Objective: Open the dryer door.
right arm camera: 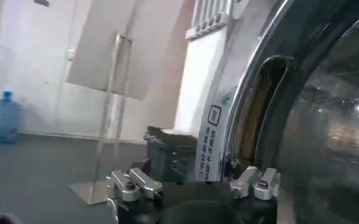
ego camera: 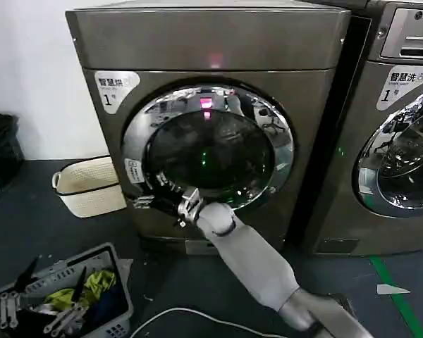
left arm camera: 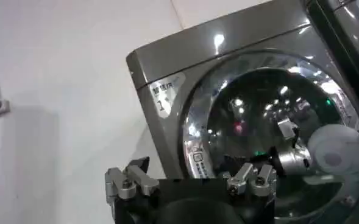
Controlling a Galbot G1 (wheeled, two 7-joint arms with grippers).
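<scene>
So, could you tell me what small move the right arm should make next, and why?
Probably hook into the recess and pull outward: the right gripper sits at the lower left rim of the closed round chrome-ringed dark-glass dryer door, beside its handle recess.

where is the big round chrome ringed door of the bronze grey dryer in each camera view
Head view: the round chrome-ringed dryer door sits centre frame, with the right gripper at its lower left rim.
Left wrist view: the door fills the right half, beyond the left gripper.
Right wrist view: its chrome rim and dark glass run down the right side.
Shared landmark: the white sticker on the rim.
</scene>
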